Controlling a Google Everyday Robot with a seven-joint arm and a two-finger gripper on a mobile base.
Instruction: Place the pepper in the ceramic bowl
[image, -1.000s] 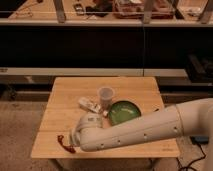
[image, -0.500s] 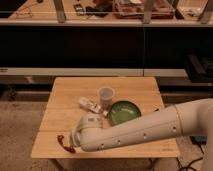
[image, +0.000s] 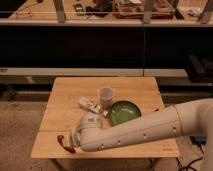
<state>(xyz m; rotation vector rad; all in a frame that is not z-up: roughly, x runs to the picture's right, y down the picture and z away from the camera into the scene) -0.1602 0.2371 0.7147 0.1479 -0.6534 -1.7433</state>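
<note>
gripper (image: 72, 141), jaws spread, beside slim curved dark-red pepper (image: 63, 143).

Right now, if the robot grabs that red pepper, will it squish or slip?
Probably light and a bit bendy: the pepper is slim and curved. Lying at the table edge beside the gripper, a nudge might knock it off.

The pale wooden table (image: 125, 85) is smooth and matt. At its front-left corner a glossy dark red slim pepper (image: 63, 144) lies beside the smooth white plastic-looking gripper (image: 73, 137). The round green ceramic bowl (image: 123, 112) looks glazed, and the whitish cup (image: 105, 95) looks like translucent plastic.
</note>
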